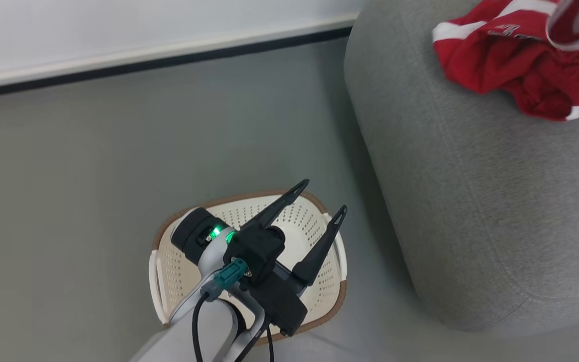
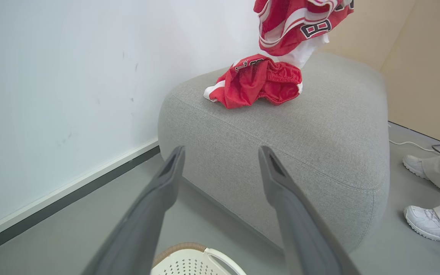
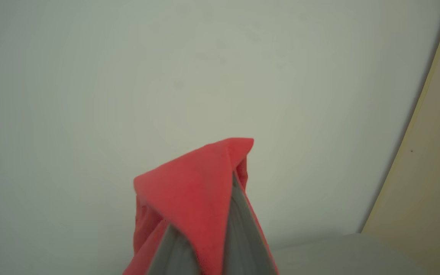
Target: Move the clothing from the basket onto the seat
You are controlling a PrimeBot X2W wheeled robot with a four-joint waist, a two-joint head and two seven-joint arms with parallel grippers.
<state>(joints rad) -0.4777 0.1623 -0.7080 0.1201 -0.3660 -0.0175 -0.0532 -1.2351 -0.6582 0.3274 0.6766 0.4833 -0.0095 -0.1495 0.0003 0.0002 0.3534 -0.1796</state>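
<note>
A crumpled red garment (image 1: 520, 70) with white stripes lies on the grey seat (image 1: 470, 201) at the top right. Above it hangs a second red garment (image 2: 296, 23) with white trim and black lettering, its lower end reaching the seat (image 2: 281, 145) by the crumpled one (image 2: 258, 80). My right gripper (image 3: 227, 179) is shut on red fabric (image 3: 197, 191) that drapes over its fingers. My left gripper (image 1: 323, 196) is open, holding nothing, above the cream basket (image 1: 179, 271), whose visible inside is bare plastic. The left wrist view has the left gripper (image 2: 222, 151) pointing at the seat, with the basket's rim (image 2: 189, 263) below.
The basket stands on grey floor (image 1: 93, 176) just left of the seat. A white wall with a dark skirting strip (image 1: 143, 60) runs behind. A person's white shoes (image 2: 422, 221) and a cable (image 2: 414, 144) are on the floor beyond the seat.
</note>
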